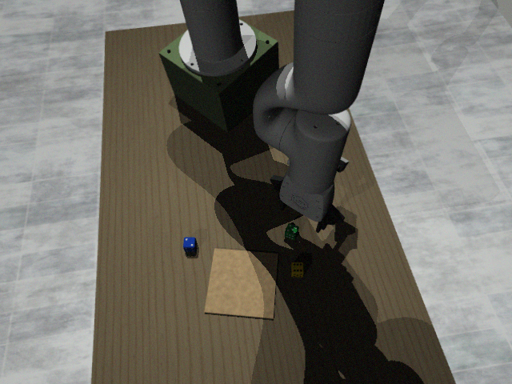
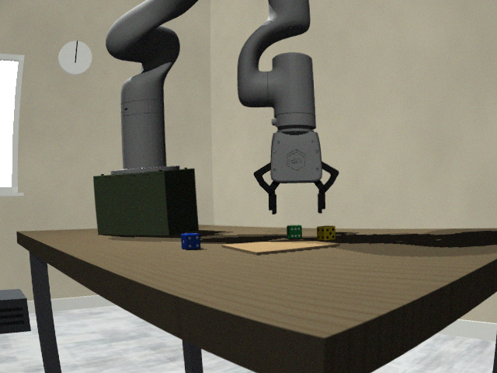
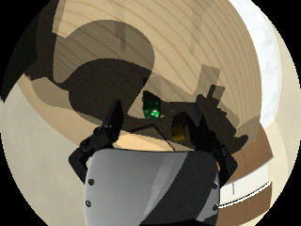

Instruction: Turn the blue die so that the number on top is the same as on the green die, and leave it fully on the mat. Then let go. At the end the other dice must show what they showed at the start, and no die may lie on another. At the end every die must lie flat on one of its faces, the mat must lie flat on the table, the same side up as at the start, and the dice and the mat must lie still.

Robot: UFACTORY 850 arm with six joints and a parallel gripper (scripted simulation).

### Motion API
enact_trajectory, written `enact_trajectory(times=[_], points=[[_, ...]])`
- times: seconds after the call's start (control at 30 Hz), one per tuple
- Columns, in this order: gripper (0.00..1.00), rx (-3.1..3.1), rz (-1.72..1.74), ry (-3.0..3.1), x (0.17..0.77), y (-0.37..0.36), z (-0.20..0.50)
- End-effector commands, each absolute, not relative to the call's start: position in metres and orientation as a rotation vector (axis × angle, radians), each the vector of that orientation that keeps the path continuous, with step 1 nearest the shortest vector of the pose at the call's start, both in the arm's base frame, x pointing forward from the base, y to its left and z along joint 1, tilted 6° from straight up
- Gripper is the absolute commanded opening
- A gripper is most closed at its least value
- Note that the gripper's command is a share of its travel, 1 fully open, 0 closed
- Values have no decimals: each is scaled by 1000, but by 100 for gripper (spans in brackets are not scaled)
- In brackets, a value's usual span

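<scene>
The blue die (image 1: 190,245) (image 2: 190,241) lies flat on the bare table, left of the tan mat (image 1: 242,282) (image 2: 276,246) and apart from it. The green die (image 1: 291,231) (image 2: 293,231) (image 3: 150,108) lies in the arm's shadow just behind the mat's far right corner. My gripper (image 1: 308,217) (image 2: 297,208) (image 3: 155,109) is open and empty. It hangs well above the table, roughly over the green die and far to the right of the blue die. The pips on the top faces are too small to read.
A yellow die (image 1: 297,269) (image 2: 325,232) (image 3: 180,127) lies on the table beside the mat's right edge, near the green die. The arm's dark green base box (image 1: 218,82) (image 2: 144,202) stands at the back of the wooden table (image 1: 136,186).
</scene>
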State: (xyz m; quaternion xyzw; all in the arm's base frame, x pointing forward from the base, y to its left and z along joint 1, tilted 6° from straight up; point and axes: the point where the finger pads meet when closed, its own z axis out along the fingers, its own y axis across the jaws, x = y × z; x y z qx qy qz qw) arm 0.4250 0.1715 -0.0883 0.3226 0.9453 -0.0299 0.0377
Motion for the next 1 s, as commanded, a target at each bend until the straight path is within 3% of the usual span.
enact_trajectory(times=[0.0,0.97], points=[[100,986,-63,2891,425,172,-84],[100,986,-63,2891,421,176,-26]])
